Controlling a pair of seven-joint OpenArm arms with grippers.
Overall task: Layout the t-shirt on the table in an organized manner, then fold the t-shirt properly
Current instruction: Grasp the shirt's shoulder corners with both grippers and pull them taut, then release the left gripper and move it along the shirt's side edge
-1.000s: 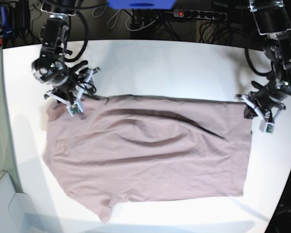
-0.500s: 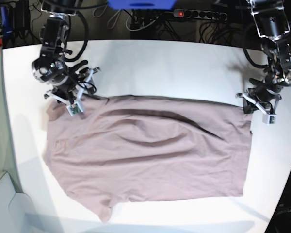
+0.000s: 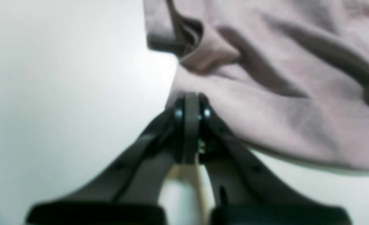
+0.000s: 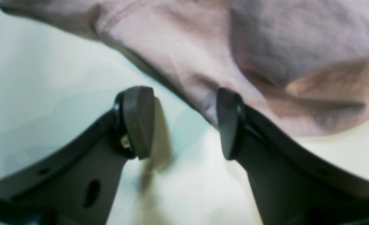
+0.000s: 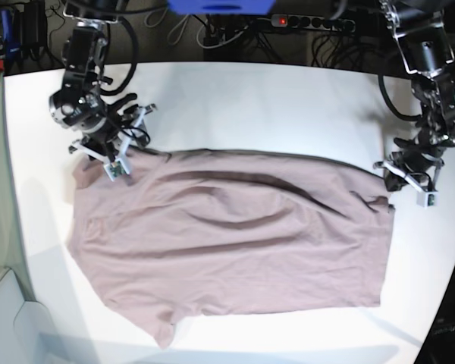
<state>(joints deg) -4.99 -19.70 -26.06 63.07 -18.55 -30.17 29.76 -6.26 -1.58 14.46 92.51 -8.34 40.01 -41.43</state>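
The t-shirt (image 5: 227,239) lies spread on the white worktop (image 5: 250,106), mostly flat, occupying the middle and near part of the surface.

Change over the last second: the left end effector (image 5: 409,182), at the shirt's far hem corner on the base view's right, has shifted from beside the corner to a slightly lower, more outboard spot. That corner, square a second ago, now shows a small pulled-in notch and a fresh pucker. In the left wrist view the left end effector (image 3: 190,107) is pressed fully together, its tip right at the cloth edge; whether a thin bit of hem is pinched between the jaws I cannot tell. The fold and raised ridge just beyond the tip suggest the edge has been dragged or tugged.

The right end effector (image 5: 115,155) has not moved. It stands wide at the shoulder and sleeve corner on the base view's left; in the right wrist view one pad (image 4: 229,123) is over the cloth edge, the other is over bare worktop, nothing gripped.

Reading: layout stage not finished. Diagonal creases run across the chest, and the hem corner now needs re-squaring before any fold.

Orientation: long axis runs left to right across the base view. The shoulder end points to that view's left, with a sleeve showing at the near left; the hem faces right.
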